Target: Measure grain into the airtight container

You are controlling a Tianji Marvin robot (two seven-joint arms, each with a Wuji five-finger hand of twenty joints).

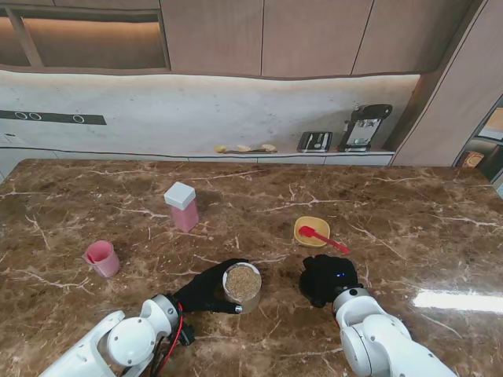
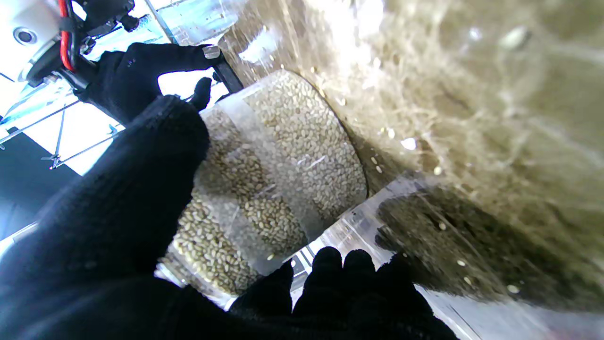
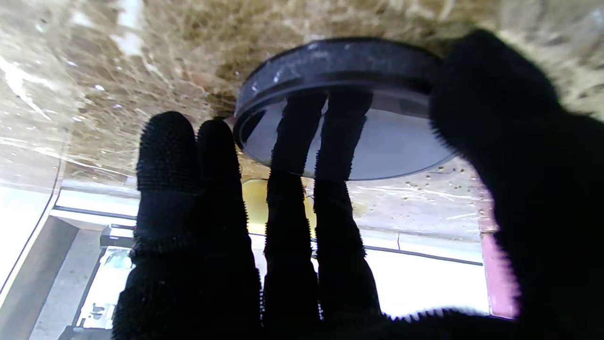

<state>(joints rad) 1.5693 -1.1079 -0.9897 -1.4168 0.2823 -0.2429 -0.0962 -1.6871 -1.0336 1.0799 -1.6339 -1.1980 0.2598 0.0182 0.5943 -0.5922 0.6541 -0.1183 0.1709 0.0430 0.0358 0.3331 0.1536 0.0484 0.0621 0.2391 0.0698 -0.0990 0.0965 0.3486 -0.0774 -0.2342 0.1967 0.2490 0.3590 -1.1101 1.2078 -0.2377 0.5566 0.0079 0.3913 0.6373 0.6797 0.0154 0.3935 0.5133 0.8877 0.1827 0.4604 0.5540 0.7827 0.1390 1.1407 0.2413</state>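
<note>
A clear round container [image 1: 242, 284] filled with pale grain stands on the marble counter near me, its mouth uncovered. My left hand [image 1: 206, 289] is shut around its side; the left wrist view shows the thumb and fingers wrapped on the container [image 2: 283, 165]. To its right, my right hand [image 1: 326, 279] lies over a dark round lid [image 3: 330, 61] that rests on the counter. Two fingers [image 3: 292, 156] lie across the lid's face and the thumb presses its rim. In the stand view the hand hides the lid.
A yellow bowl [image 1: 312, 230] with a red spoon [image 1: 322, 237] sits just beyond my right hand. A pink cup [image 1: 102, 258] stands at the left, and a pink box with a white lid [image 1: 182, 206] is farther back. Loose grains dot the counter.
</note>
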